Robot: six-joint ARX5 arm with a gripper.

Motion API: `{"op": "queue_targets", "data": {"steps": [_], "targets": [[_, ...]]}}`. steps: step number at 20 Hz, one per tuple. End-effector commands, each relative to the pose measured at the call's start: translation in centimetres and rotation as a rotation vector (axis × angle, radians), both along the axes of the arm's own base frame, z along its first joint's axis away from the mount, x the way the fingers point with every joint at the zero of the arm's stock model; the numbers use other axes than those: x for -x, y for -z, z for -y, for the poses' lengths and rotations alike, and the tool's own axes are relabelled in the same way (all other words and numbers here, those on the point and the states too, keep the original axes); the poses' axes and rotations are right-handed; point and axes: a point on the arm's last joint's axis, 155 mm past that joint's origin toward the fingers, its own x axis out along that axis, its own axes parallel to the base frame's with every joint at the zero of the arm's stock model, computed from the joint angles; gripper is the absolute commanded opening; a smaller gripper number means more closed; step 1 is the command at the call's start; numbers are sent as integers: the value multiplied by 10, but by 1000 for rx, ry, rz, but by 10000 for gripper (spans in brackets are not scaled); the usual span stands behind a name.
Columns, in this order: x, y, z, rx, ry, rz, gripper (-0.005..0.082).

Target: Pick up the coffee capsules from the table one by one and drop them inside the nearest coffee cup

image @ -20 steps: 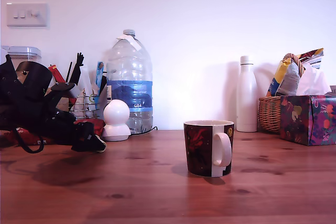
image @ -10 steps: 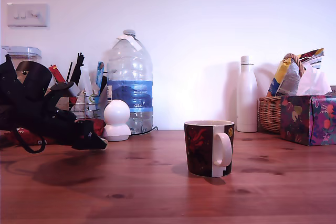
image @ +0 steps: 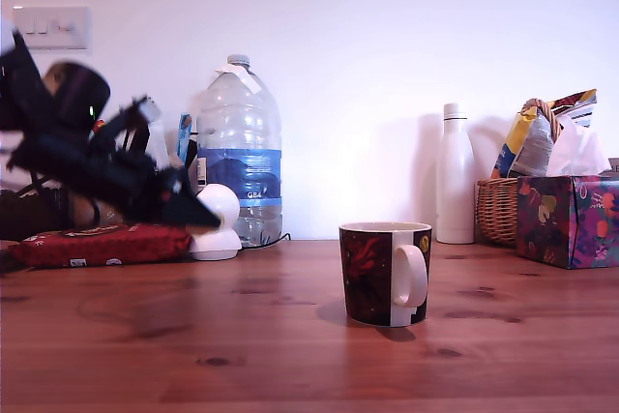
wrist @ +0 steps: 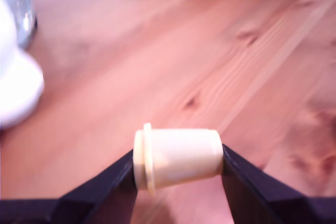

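I see the gripper (wrist: 177,167) clamped on the cream capsule (wrist: 177,158): in the wrist view the two dark fingers (wrist: 107,184) press on its rim end and its narrow end, and the pod lies sideways between them, clear of the table (wrist: 220,51).

In the exterior view the arm (image: 73,157) is blurred, raised above the table (image: 290,336) at the view's left, tilted down toward the view's right. The gripper (image: 198,212) tip sits in front of the white ball figure (image: 218,224). I cannot make out the capsule in this view.

The cup (image: 384,273) stands upright on the table, near centre, handle facing the camera side and toward the view's right. It is well apart from the gripper, on the view's right of it. Its inside is not visible from this angle.

I cannot find the dark capsule in either view.

Behind the arm: a big water jug (image: 239,166) with a blue label. A red packet (image: 102,244) lies flat on the table under the arm. A white bottle (image: 454,176), a basket (image: 495,210) and a patterned box (image: 569,220) stand at the back on the view's right.

In the wrist view the ball figure's base (wrist: 16,87) shows blurred at the edge, apart from the capsule.
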Motion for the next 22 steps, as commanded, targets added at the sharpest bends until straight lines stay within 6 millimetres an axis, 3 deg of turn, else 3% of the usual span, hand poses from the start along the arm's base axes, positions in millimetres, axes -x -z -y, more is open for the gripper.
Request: {"op": "queue_targets", "data": {"steps": [1, 7, 15, 22], "targets": [[15, -5, 7, -19, 38, -11, 195], [60, -29, 40, -55, 134, -61, 201], [124, -32, 79, -126, 250, -162, 204], [149, -33, 123, -143, 263, -161, 203]]}}
